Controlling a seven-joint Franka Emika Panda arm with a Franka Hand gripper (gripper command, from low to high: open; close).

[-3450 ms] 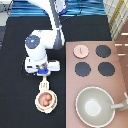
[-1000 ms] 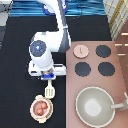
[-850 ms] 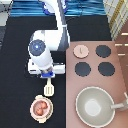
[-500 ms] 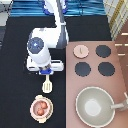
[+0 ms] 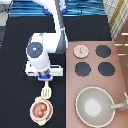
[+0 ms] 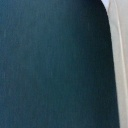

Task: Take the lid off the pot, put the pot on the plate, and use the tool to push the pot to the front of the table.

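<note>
The exterior view looked steeply down from high above the desk (image 5: 15,75), facing the robot at its top, and took in the stove, the pan and the gripper (image 5: 45,80) left of centre. The wrist view sat far closer, filled by dark desk surface (image 6: 50,65), which both views shared.

Even, bright overhead light, soft blur throughout, gripper (image 5: 44,76) over the table (image 5: 15,60), wrist view hazy

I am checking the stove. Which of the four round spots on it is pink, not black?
The lid, the spot at the stove's top-left corner in the exterior view; the other three are black burners. The gripper is over the table, holding the tool.
</note>
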